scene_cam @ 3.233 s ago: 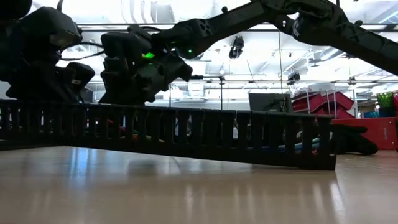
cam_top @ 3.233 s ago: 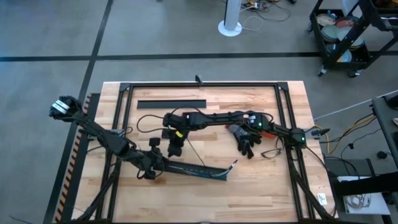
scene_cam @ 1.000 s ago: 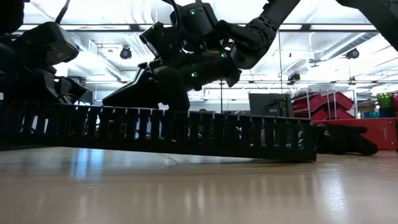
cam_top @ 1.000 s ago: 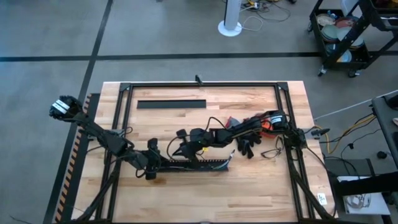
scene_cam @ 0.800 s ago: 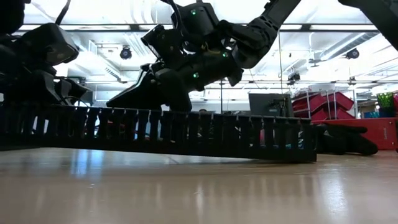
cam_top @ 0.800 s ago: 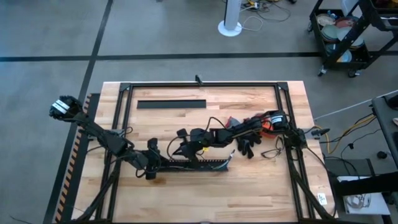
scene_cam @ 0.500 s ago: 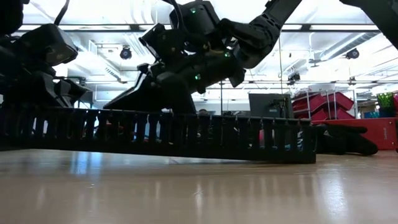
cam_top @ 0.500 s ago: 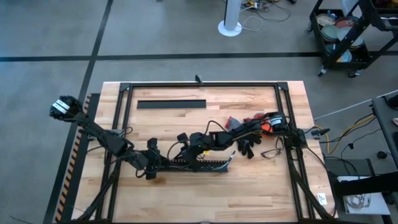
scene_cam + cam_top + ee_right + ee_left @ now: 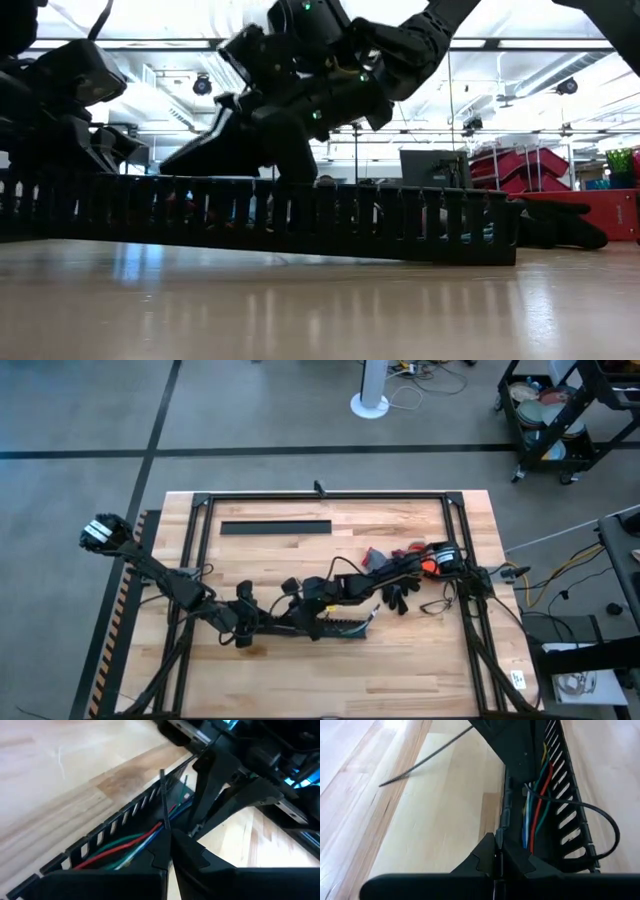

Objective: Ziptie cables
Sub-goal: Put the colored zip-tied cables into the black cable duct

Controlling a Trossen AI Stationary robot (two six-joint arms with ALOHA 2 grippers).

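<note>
A long black comb-toothed duct (image 9: 322, 628) lies on the table near its front edge. Red, green and blue cables (image 9: 131, 846) run inside it, also showing as cables (image 9: 536, 815) in the left wrist view. My left gripper (image 9: 258, 626) is shut on the duct's left end. My right gripper (image 9: 300, 620) hovers low over the duct next to the left one, shut on a thin dark ziptie (image 9: 163, 800) that sticks out past its fingertips above the duct's channel. My left gripper pinches the duct's side wall (image 9: 505, 822) between its two fingers at the duct's left end, coming along the duct from the table's left. The duct stays on the table. My right gripper pinches the ziptie's lower end (image 9: 166, 826) between its fingertips. The ziptie stands straight out beyond them, clear of the duct.
A flat black strip (image 9: 275, 527) lies at the far side. A black glove (image 9: 398, 596) and red items (image 9: 378, 555) sit right of centre. Black frame rails (image 9: 190, 550) border the table. A thin dark strip (image 9: 420, 761) shows on the wood left of the duct.
My right gripper has moved toward the table's near edge and slightly rightward, coming down closer over the duct beside the left gripper, still shut on the ziptie. The duct has stayed on the table in the left gripper's hold.
</note>
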